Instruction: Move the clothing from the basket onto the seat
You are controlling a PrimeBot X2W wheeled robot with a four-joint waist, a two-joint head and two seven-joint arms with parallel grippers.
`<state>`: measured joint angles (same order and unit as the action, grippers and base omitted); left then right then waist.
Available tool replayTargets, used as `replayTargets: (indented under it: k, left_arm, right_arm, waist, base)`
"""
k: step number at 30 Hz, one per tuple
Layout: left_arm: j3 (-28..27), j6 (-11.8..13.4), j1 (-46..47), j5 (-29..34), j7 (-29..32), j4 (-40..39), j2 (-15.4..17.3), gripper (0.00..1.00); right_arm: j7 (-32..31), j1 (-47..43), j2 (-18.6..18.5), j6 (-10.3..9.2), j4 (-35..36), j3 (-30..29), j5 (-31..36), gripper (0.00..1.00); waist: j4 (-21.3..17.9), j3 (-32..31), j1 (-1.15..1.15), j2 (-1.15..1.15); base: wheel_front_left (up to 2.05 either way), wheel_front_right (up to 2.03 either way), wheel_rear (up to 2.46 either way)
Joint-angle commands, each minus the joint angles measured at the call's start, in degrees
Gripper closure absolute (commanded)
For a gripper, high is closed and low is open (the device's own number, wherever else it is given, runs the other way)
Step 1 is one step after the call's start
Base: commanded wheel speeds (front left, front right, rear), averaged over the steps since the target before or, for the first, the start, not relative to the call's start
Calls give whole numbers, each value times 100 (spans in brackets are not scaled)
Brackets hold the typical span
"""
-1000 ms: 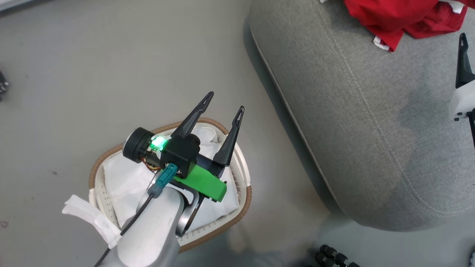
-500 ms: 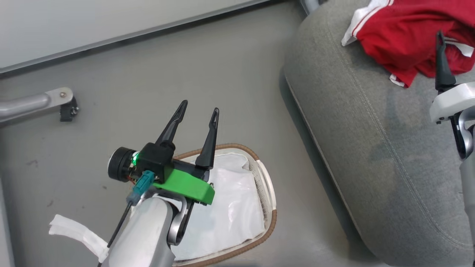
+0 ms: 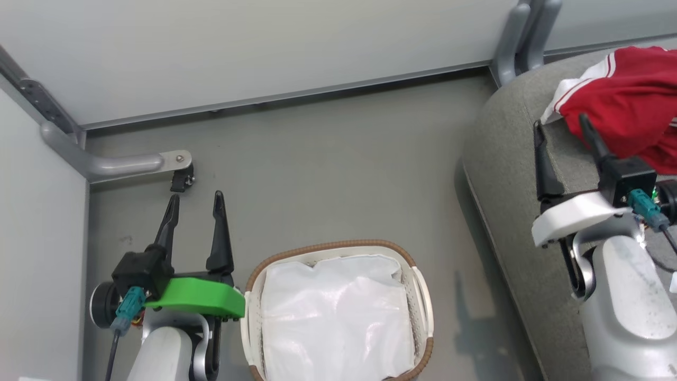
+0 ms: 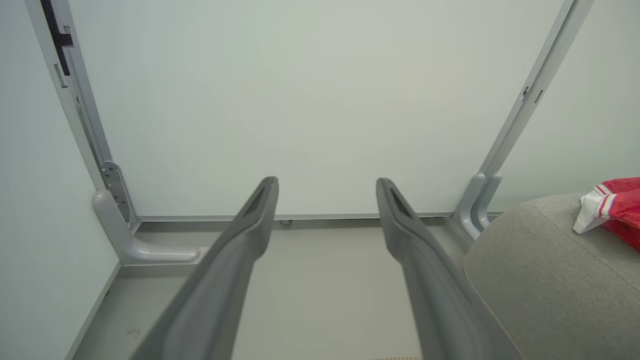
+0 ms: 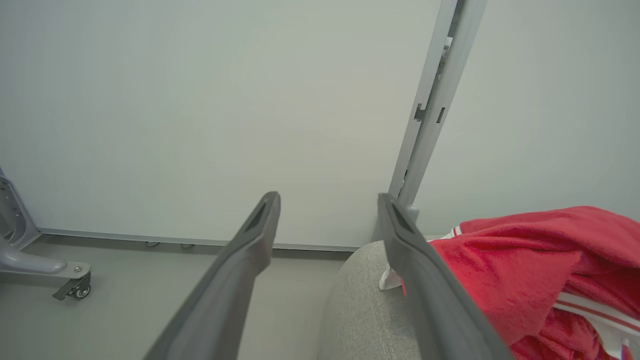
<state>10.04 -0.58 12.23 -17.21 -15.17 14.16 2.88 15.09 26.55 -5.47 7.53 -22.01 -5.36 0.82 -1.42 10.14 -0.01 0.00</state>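
The red clothing (image 3: 629, 116) with white stripes lies piled on the grey seat (image 3: 508, 174) at the upper right; the pile also appears in the right wrist view (image 5: 525, 280) and at the edge of the left wrist view (image 4: 617, 205). The white basket (image 3: 423, 296) with a brown rim stands on the floor at bottom centre, holding only its plain white liner (image 3: 338, 317). My left gripper (image 3: 194, 206) is open over the floor, left of the basket. My right gripper (image 3: 560, 127) is open above the seat, just beside the clothing, nothing between its fingers.
A pale wall panel (image 3: 264, 47) runs across the back, with a grey frame post (image 3: 521, 37) behind the seat. A grey bracket leg with a caster (image 3: 182, 180) sits on the floor just beyond my left fingertips. Another panel (image 3: 37, 254) closes off the left side.
The head camera has swung up, bringing the wall and bracket into view. My left gripper has moved off the basket to its left. My right gripper has come fully into view near the clothing.
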Motion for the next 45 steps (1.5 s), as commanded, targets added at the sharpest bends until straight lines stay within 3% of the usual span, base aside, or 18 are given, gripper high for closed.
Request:
replayTargets:
  k: [1, 8, 18, 45]
  left_arm:
    - [-65, 0, -166, 33, 5, 1, 4, 0]
    - [-242, 24, -619, -97, 5, -1, 4, 0]
    - [-109, 56, -1032, -236, 5, 45, 3, 0]
    - [48, 16, -1086, -222, 5, 212, 4, 0]
  right_arm:
    - [12, -229, 69, -8, 55, 2, -136, 0]
    - [11, -933, 241, -8, 379, -67, -493, 0]
    - [12, -1819, 245, -8, 591, 300, -1077, 0]
    - [12, -2231, 247, -8, 610, 409, -934, 0]
  waist:
    - [343, -325, 1, 0]
    - [550, -447, 1, 0]
    - [677, -696, 1, 0]
    - [670, -966, 1, 0]
  base:
    - [0, 0, 0]
    - [0, 0, 0]
    - [0, 0, 0]
    - [0, 0, 0]
